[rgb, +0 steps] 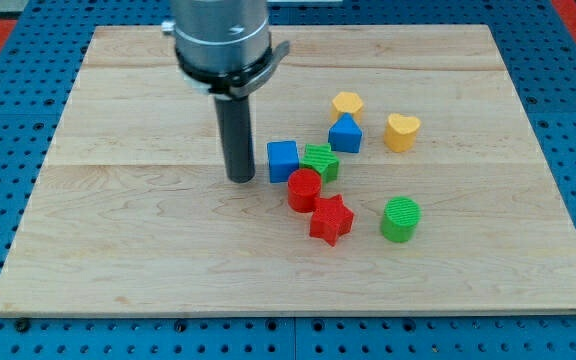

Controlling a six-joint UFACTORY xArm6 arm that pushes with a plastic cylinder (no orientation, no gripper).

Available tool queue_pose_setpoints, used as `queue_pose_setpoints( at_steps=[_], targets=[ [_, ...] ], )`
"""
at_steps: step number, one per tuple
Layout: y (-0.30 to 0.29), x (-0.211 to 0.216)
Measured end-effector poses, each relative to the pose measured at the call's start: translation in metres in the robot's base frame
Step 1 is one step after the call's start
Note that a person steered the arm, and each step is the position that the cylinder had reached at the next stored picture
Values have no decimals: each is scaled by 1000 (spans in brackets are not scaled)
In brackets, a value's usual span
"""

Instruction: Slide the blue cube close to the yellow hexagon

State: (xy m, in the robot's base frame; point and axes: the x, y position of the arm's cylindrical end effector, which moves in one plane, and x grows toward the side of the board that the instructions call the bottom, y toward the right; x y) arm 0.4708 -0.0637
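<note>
The blue cube [282,160] sits near the middle of the wooden board, touching a green star [320,161] on its right. The yellow hexagon [347,103] lies up and to the right of it, just above a blue triangular block [345,134]. My tip [240,178] stands on the board just left of the blue cube, a small gap apart. The rod rises to the arm's grey body at the view's top.
A red cylinder [305,189] lies below the blue cube, with a red star [331,220] below that. A green cylinder [400,219] is at lower right. A yellow heart [402,131] is right of the blue triangular block. The board [118,220] rests on a blue pegboard.
</note>
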Motion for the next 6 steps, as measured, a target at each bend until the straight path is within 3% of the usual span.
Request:
queue_pose_setpoints(
  at_steps=[1, 3, 4, 5, 6],
  targets=[
    [17, 14],
    [63, -49],
    [79, -60],
    [58, -71],
    [91, -68]
  ],
)
